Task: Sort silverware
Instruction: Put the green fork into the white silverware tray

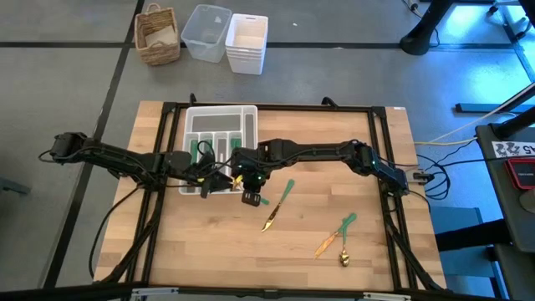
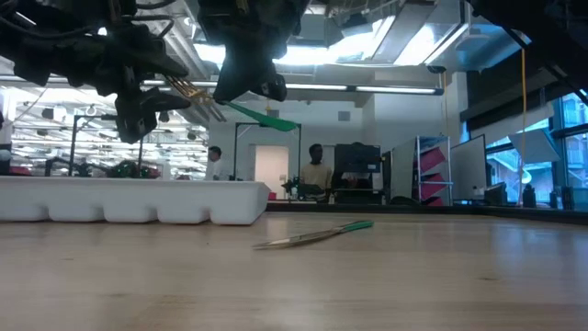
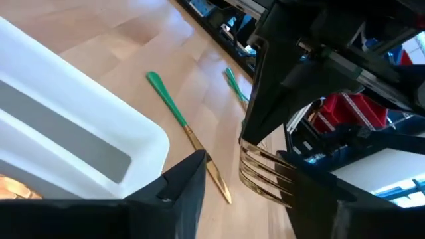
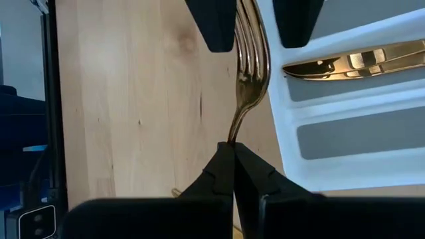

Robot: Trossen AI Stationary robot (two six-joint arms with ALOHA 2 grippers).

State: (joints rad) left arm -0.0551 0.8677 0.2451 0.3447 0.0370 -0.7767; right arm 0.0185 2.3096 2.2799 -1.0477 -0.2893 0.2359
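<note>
Both arms meet above the pale wooden bench [image 1: 318, 242], just beside the near right corner of the white plastic tray [image 1: 219, 119].

Right pincer [image 4: 234, 147] — clenched on the slim neck of a gold fork [image 4: 249, 46], just below the polished, curved tines. The fork's green handle [image 2: 262, 115] sticks out behind the pincer in the low view, tilted, well clear of the bench surface.

Left pincer [image 3: 249, 189] — partly open, jaws closing; the fork's tines sit in the gap between the two dark fingers. From these views I cannot tell whether either finger touches the tines.

Tray: moulded, rounded corners, long parallel compartments with grey floors. One compartment holds a shiny gold piece [image 4: 345, 63] lying flat; green handles [image 1: 201, 152] show in the compartments from above.

Loose on the bench, wood grain running lengthwise:
- a knife [image 1: 278, 206], gold blade, green handle, lying flat just right of the pincers;
- further right, well apart from the tray, two crossed pieces [image 1: 338, 234] — one has a rounded spoon bowl, the other I cannot identify.

Beyond the bench: a wicker basket [image 1: 157, 35] and clear and white plastic bins [image 1: 226, 38] on the floor.
</note>
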